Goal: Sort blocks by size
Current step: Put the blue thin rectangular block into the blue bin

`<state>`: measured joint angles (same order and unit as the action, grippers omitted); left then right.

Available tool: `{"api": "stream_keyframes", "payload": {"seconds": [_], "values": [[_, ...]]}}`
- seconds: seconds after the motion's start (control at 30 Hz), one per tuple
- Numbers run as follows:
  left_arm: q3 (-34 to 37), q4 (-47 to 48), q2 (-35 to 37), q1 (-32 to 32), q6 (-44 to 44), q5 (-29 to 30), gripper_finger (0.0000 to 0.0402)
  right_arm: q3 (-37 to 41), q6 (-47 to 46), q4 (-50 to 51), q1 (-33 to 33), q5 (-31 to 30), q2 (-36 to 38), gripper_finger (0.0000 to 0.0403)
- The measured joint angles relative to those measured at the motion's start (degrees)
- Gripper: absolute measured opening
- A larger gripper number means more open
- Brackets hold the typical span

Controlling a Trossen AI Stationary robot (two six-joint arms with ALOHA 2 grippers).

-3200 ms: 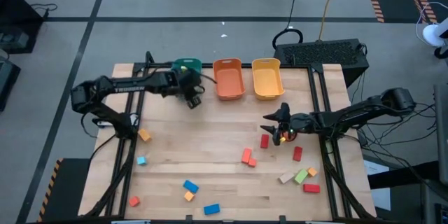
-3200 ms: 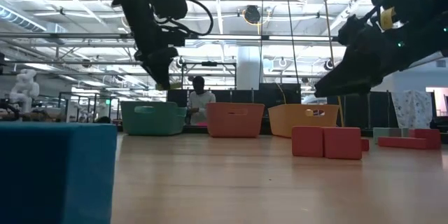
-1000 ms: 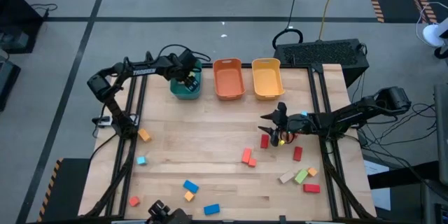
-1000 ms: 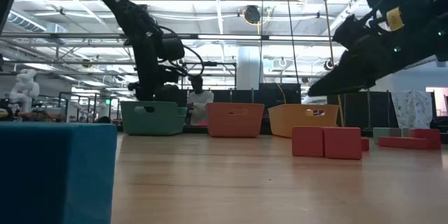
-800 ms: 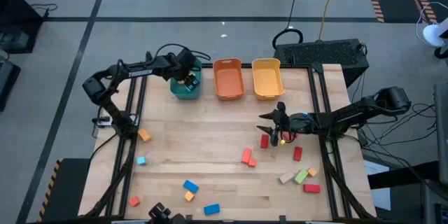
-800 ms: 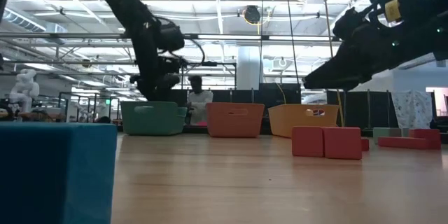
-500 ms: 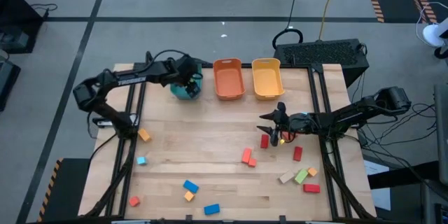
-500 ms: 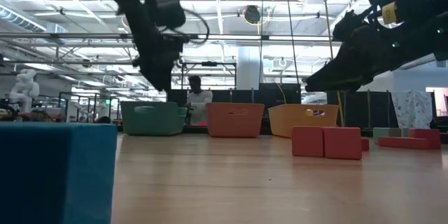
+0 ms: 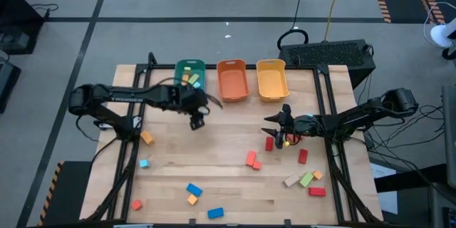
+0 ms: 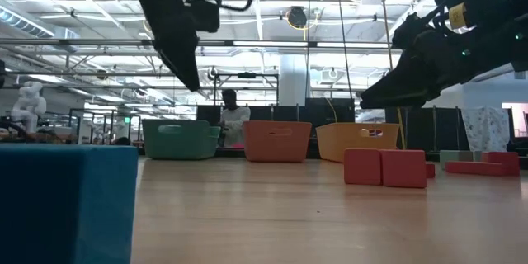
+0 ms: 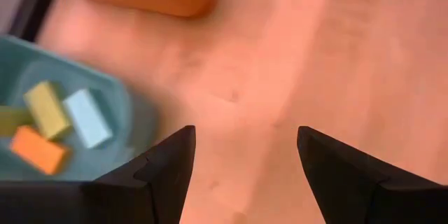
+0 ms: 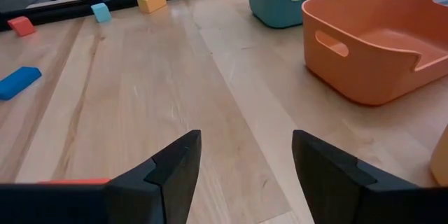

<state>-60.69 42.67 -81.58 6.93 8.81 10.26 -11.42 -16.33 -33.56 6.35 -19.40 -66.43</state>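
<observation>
While both grippers hang empty with fingers spread, the left gripper (image 9: 197, 120) hovers near the teal bin (image 9: 189, 66) at the table's far edge, the right gripper (image 9: 274, 119) right of centre; blocks (image 9: 251, 159) lie scattered toward the near edge, several (image 11: 47, 110) in the bin.

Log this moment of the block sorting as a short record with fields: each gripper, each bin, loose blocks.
left gripper: open, empty, above bare table in front of the teal bin
right gripper: open, empty, above a red block
teal bin: holds several small blocks
orange bin: empty
yellow bin: empty
loose blocks: scattered over the table's near half, blue ones on the left, red and green on the right
</observation>
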Motion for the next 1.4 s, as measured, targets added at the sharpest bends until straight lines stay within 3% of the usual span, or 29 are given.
{"api": "stream_keyframes", "payload": {"seconds": [0.43,0.8,1.4], "values": [[0.0,0.37,-0.04,-19.03,1.44,-2.79,0.0253,0.0,-0.07,-0.02,0.0,0.0,0.0,0.021],[0.04,-2.51,-3.26,-31.09,5.93,-2.51,0.0253,0.0,-0.1,-0.04,0.15,0.04,-0.02,0.021],[0.04,-8.16,-13.28,-41.79,8.05,-3.93,0.0253,0.0,-0.12,0.36,0.15,0.42,-0.02,0.021]]}}
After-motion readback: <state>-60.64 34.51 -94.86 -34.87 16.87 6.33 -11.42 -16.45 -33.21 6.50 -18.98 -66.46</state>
